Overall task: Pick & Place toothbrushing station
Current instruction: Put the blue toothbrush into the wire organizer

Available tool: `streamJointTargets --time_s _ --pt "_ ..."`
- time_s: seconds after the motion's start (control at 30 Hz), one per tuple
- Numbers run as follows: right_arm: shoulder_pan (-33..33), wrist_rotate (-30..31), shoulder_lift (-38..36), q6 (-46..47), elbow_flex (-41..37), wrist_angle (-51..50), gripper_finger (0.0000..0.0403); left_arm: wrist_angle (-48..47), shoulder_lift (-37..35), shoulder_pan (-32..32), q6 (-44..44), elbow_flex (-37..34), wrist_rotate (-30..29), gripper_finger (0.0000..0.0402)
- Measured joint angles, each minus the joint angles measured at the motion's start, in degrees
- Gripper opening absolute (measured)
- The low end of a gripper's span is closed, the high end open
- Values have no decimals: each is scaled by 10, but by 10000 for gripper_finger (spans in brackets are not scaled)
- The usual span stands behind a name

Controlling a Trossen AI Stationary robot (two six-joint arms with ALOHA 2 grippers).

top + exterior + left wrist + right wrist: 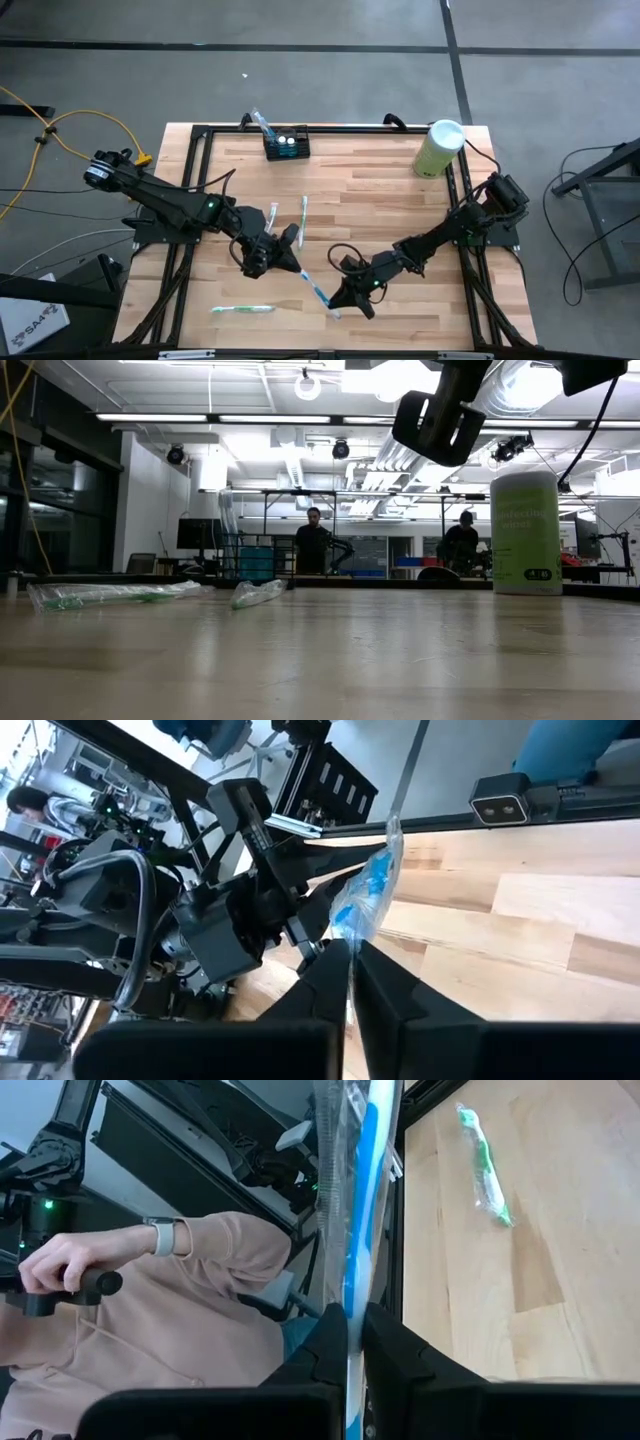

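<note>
the toothbrushing station [286, 146], a small black slotted holder, sits at the far edge of the desk [380, 190], left of the middle, with a wrapped toothbrush leaning out of its left end. well to its right, at the far right corner, stands a pale green cylinder with a white lid [439, 148]; in the low view it [526, 532] carries faint lettering that i cannot read and a small dark mark near its base.

both arms meet near the middle of the desk's near half, over a blue toothbrush in a clear wrapper [314, 289]. the left gripper [289, 258] has its jaws together on one end of that wrapper; its wrist view shows the crumpled blue and clear plastic [366, 896] rising from between the fingers. the right gripper [341, 298] has its jaws clamped on the other end, and its wrist view shows the blue brush [360, 1210] standing straight up from the pinch.

two more wrapped brushes [303, 213] lie loose just beyond the left gripper, and a green wrapped one [241, 309] lies near the front left edge.

off the desk's left front corner a white sheet on the floor reads "sa4" [34, 323]. a person in a pink top [170, 1310] with a wristwatch grips a dark handle, seen in the right wrist view.
</note>
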Motion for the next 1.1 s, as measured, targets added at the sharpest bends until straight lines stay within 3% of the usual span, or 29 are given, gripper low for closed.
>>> streamJointTargets --time_s 0.57,0.73,1.1 --pt "0 1 0 0 0 0 15 0 0 0 -11 0 -1 1" --pt "0 4 0 -5 0 1 55 -3 0 0 -11 0 -9 0" --pt "2 7 0 19 0 -51 130 -19 -6 -1 -47 0 -115 0"
